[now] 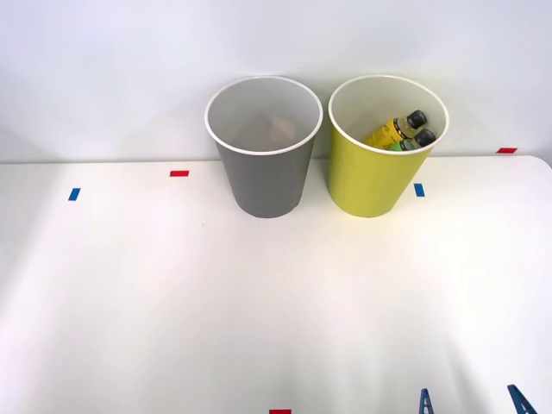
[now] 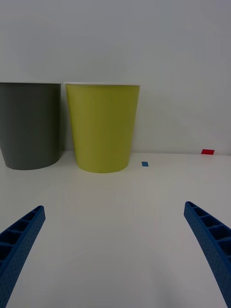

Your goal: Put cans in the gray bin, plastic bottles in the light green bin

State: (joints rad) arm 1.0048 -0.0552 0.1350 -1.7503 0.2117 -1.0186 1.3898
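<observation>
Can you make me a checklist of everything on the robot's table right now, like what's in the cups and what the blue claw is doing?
Surface: white table, bare in the middle, with small red and blue tape marks near its edges.
Job's things: two plastic bottles, one yellow and one green, both black-capped, lie inside the light green bin. The gray bin stands upright beside it, on the robot's left; its contents cannot be made out.
Clutter: nothing seen.
Grippers: right gripper open, holding nothing, low over the table's near edge, facing the bins.
Cables: nothing seen.
Surroundings: plain pale wall behind the table.
</observation>
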